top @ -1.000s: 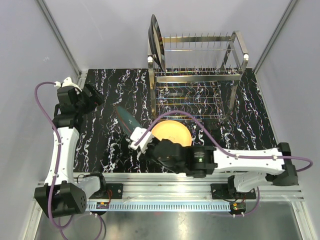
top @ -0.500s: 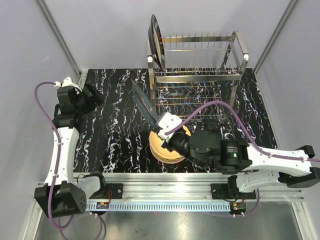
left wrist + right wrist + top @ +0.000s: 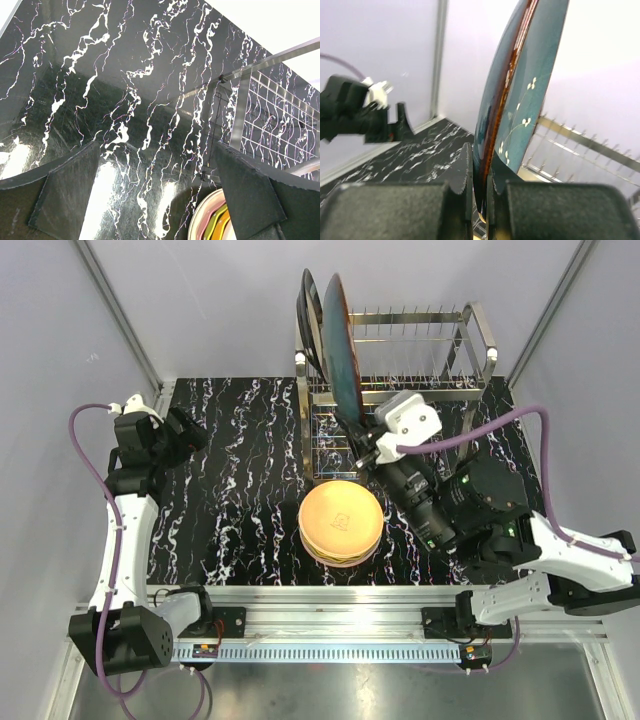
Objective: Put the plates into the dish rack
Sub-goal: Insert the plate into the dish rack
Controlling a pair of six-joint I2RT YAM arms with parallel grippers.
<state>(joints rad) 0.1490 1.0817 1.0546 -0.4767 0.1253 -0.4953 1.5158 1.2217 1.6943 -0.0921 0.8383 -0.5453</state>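
My right gripper (image 3: 358,436) is shut on the lower rim of a teal plate (image 3: 342,350) with a brown edge and white sprigs, also seen on edge in the right wrist view (image 3: 520,90). The plate stands upright over the left end of the chrome dish rack (image 3: 455,385), close beside a dark plate (image 3: 309,320) that stands in the rack. A stack of plates (image 3: 340,523) with an orange one on top lies on the table in front of the rack. My left gripper (image 3: 188,430) hangs open at the far left, with nothing between its fingers (image 3: 65,195).
The black marbled table (image 3: 230,490) is walled in by white panels on three sides. The rack's row of thin tines (image 3: 580,145) runs to the right of the held plate. The left wrist view shows the stack's edge (image 3: 212,225) and the rack's lower grid (image 3: 280,115).
My right arm has swung the teal plate from low beside the stack up and back to the rack's left end, turning it upright. The left arm has not moved.
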